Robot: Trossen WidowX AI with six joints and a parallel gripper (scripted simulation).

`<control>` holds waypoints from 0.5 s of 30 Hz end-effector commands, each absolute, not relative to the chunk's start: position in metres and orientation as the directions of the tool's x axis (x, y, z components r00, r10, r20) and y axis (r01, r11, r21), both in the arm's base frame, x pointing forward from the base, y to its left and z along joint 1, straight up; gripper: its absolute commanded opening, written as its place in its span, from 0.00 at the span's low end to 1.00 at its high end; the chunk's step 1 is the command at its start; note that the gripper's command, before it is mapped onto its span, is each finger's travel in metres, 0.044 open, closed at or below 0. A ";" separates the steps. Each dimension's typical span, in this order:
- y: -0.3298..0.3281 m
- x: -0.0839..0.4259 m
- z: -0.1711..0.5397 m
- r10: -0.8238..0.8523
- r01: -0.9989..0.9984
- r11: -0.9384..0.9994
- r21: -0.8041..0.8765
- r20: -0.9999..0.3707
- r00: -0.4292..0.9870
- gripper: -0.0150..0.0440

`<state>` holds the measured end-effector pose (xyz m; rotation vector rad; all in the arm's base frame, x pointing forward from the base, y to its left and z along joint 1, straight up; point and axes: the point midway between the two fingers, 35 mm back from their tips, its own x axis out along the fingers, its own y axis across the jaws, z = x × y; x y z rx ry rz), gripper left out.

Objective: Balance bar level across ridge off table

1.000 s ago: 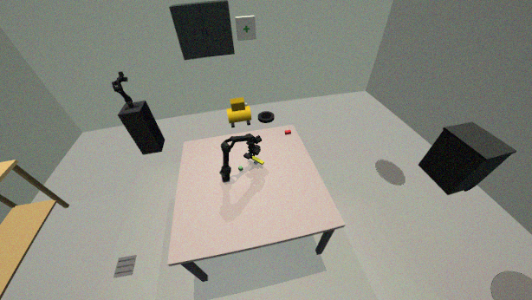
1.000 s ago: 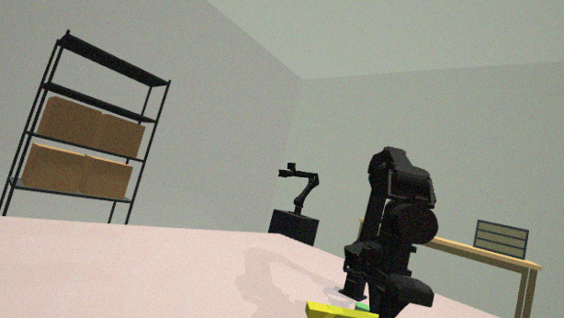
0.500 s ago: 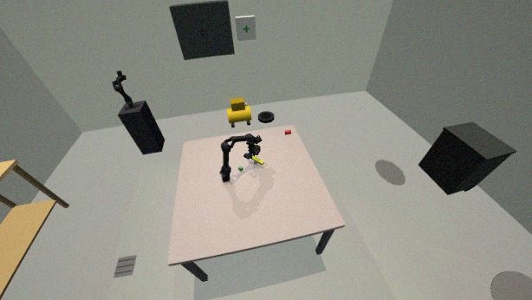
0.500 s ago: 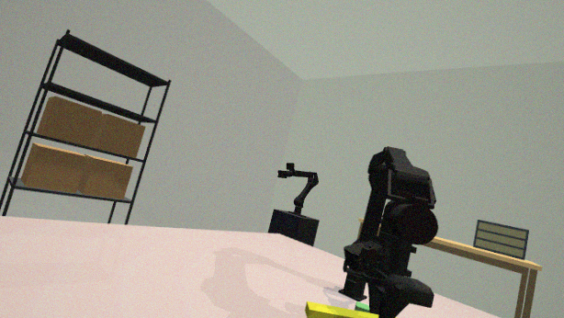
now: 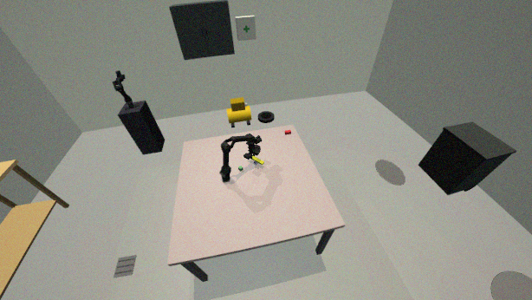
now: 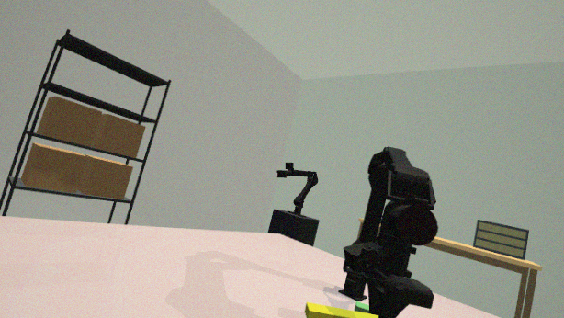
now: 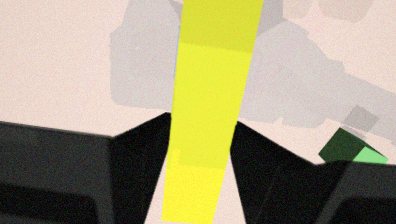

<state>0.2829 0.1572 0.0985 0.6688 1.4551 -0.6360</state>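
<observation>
My gripper (image 5: 254, 157) (image 7: 201, 124) is shut on a long yellow bar (image 5: 258, 160) (image 6: 337, 312) (image 7: 212, 100) and holds it above the pink table (image 5: 243, 217) (image 6: 92, 266) (image 7: 60, 60). In the wrist view the bar runs lengthwise between the two black fingers, most of it reaching out ahead of them. The small green ridge block (image 5: 240, 168) (image 6: 363, 306) (image 7: 352, 150) sits on the table next to the arm's base, off to one side of the bar and apart from it. In the exterior view the arm hides most of the ridge.
A small red block (image 5: 288, 132) lies near the table's far right corner. Around the table stand a yellow machine (image 5: 238, 112), a black tyre (image 5: 267, 116), a dark pedestal with another arm (image 5: 140, 126) and a black box (image 5: 465, 156).
</observation>
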 end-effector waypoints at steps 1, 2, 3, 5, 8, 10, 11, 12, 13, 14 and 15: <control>0.157 0.283 0.098 0.013 0.744 0.668 0.026 -1.000 0.023 0.25; 0.157 0.283 0.098 0.013 0.744 0.668 0.026 -1.000 0.023 0.25; 0.157 0.283 0.098 0.013 0.744 0.668 0.026 -1.000 0.023 0.25; 0.157 0.283 0.097 0.013 0.744 0.668 0.026 -1.000 0.023 0.25; 0.157 0.283 0.097 0.013 0.744 0.668 0.026 -1.000 0.023 0.25; 0.157 0.283 0.097 0.013 0.744 0.668 0.026 -1.000 0.023 0.25; 0.157 0.283 0.097 0.013 0.744 0.668 0.026 -1.000 0.023 0.25; 0.157 0.283 0.097 0.013 0.744 0.668 0.026 -1.000 0.023 0.25; 0.157 0.283 0.097 0.013 0.744 0.668 0.026 -1.000 0.023 0.25; 0.157 0.283 0.097 0.013 0.744 0.668 0.026 -1.000 0.023 0.25; 0.157 0.283 0.097 0.013 0.744 0.668 0.026 -1.000 0.023 0.25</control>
